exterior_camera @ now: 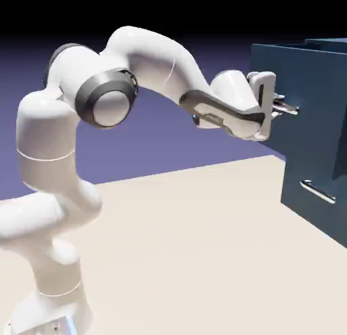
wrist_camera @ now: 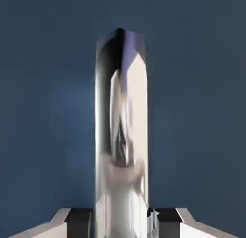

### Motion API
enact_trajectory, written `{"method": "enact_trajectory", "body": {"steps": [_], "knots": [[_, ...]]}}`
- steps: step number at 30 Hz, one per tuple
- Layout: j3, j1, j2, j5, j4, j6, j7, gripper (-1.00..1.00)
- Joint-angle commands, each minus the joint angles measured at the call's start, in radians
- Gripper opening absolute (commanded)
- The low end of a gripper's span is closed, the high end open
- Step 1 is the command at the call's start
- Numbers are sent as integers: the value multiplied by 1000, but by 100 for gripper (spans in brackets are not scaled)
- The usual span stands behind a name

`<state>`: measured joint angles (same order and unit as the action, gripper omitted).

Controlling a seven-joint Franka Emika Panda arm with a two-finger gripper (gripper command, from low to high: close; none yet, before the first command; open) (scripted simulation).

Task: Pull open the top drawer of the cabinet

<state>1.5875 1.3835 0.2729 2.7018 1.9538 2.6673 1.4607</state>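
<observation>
Hand is closed on the silver handle of the top drawer, which is in the upper part of the blue cabinet, at the exterior view's right.

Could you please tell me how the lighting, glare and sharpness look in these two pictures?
Exterior view: bright light nearly washes out the white arm; the cabinet looks dark, its lower handle glinting. Hand view: the upper handle mirrors its surroundings in bright and dark streaks, softly smeared; the navy front behind is evenly dim.
</observation>
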Motion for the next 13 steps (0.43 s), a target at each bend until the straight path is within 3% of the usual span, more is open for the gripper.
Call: {"method": "enact_trajectory", "body": {"steps": [1,11,12,13], "knots": [[36,36,1,-1,12,-2,1,-100],[368,341,124,-40,173,-73,121,-100],[368,341,124,-40,173,-73,121,100],[368,341,124,-40,173,-73,121,100]]}}
